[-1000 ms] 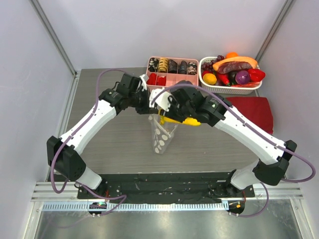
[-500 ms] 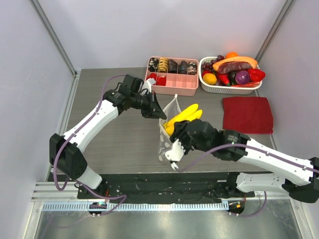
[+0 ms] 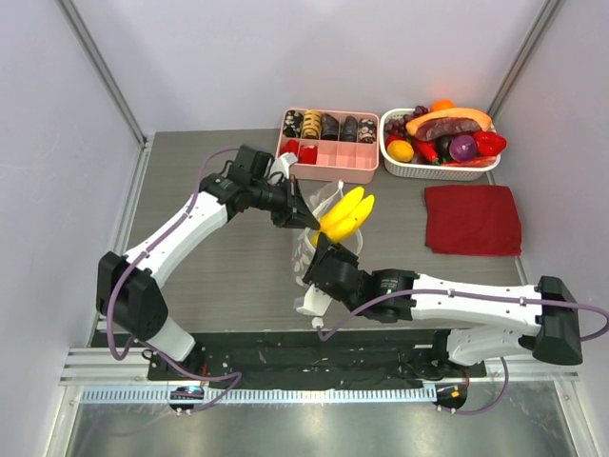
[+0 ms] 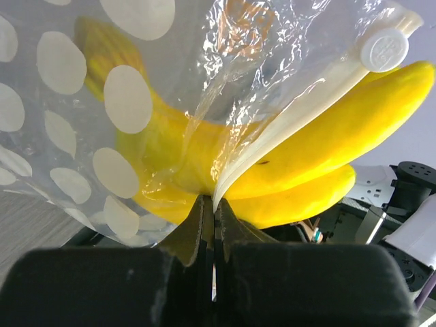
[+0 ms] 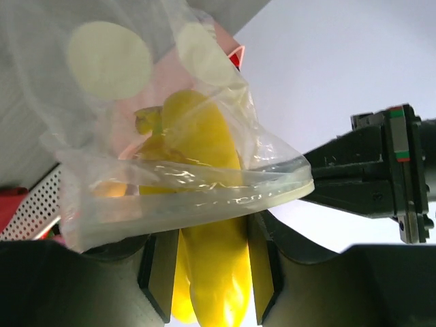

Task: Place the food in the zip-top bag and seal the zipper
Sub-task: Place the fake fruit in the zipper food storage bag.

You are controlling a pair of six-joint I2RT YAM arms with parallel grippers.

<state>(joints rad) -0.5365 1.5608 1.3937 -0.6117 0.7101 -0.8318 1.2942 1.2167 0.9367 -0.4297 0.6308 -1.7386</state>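
At the near middle of the table, shows the right gripper (image 5: 211,245) pointing up from below, jaws part-way apart and clamped on the near end of the yellow banana bunch (image 3: 347,211). Sets the bunch's long axis straight out from those jaws, slanting away toward the far right, clear of the tabletop. Drapes the zip-top bag (image 3: 306,259) over the bunch just beyond the fingers, with dotted film covering one stretch of the fruit and the tips bare past it. Cannot tell whether any of the bunch sits fully inside the mouth. Runs the zipper (image 4: 306,107) slantwise across the bunch, unsealed. Just beyond, on the bunch's left flank, shows the left gripper (image 4: 209,208) pinched fully together on the bag's mouth edge, holding that lip up. Probably calls for travel along the bunch's own axis into the mouth, with the right arm the only one able to give it. Farther back, places the pink compartment tray (image 3: 328,174), the white basket (image 3: 438,171) and, to the right, a red cloth (image 3: 473,219), all behind both grippers.
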